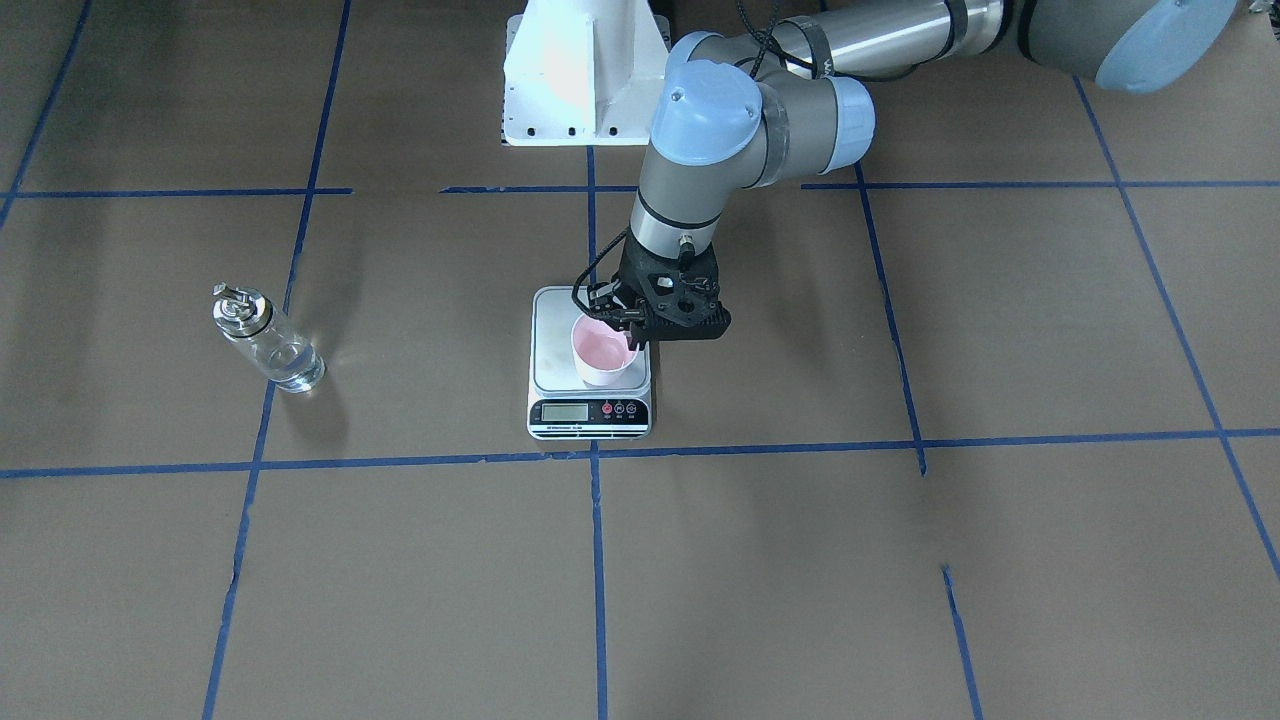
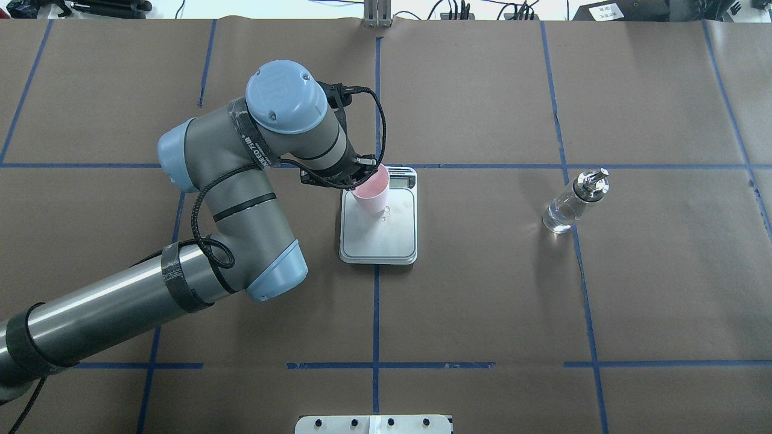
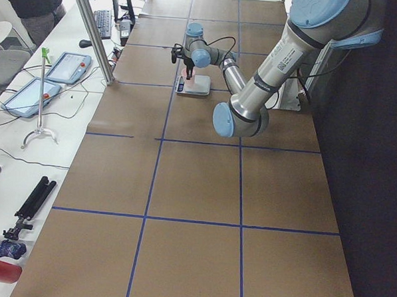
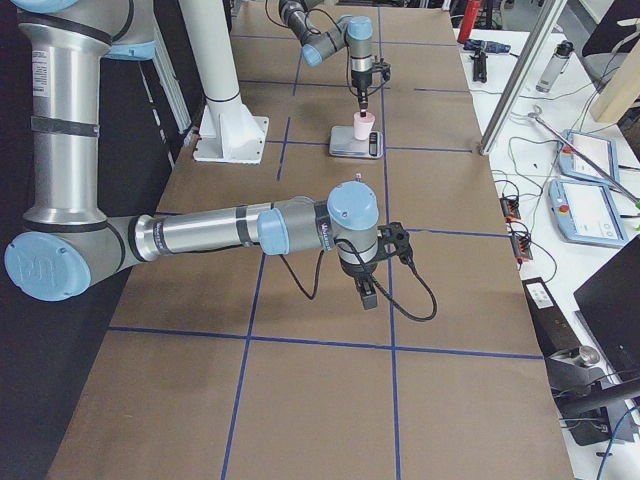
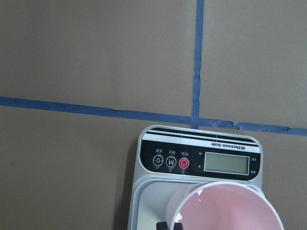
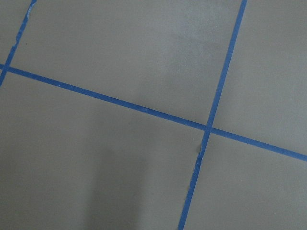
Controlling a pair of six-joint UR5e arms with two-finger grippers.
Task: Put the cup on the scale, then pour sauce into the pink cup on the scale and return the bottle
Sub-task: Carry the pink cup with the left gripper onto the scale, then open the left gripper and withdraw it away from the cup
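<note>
The pale pink cup stands on the silver platform of the scale, towards the side where my left arm is. My left gripper comes down from above and is shut on the cup's rim, with one finger inside and one outside. The left wrist view shows the cup's pink inside and the scale's display strip. The glass bottle with clear sauce and a silver cap stands on the table, well apart from the scale. My right gripper hangs over bare table far from the scale, and I cannot tell whether it is open or shut.
Brown paper with blue tape lines covers the table. The robot's white base stands behind the scale. The operators' tablets and cables lie beyond the table's far edge.
</note>
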